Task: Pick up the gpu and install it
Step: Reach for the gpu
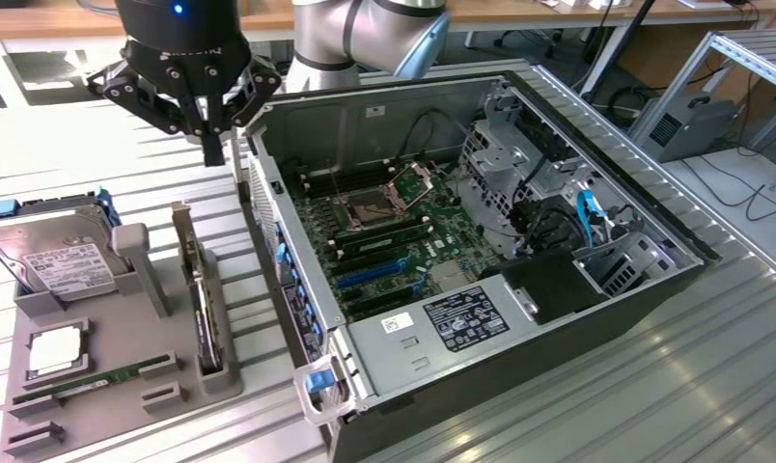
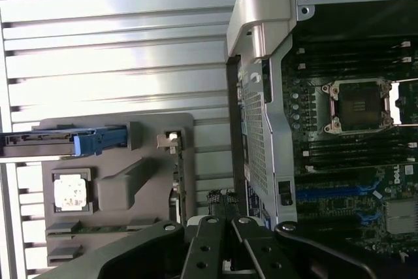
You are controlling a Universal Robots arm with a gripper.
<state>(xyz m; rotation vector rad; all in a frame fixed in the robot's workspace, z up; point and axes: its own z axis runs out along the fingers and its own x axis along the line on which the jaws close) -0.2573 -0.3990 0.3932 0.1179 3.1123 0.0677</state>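
Gripper point(image 1: 211, 152) hangs high with its fingers pressed together, nothing pinched between them. It sits above the table just beyond the far end of the grey holder tray point(image 1: 111, 420), close to the far corner of the open computer case point(image 1: 491, 328).

The gpu point(image 1: 203, 309) stands on edge in the tray's slot, just to the exterior view's left of the case, with a pale metal bracket at its far end. From my tool the card lies toward the near side and well lower. Its long axis runs near to far, roughly parallel to the case's side wall. The hard drive point(image 1: 56, 258) sits further to the exterior view's left, apart from the card.
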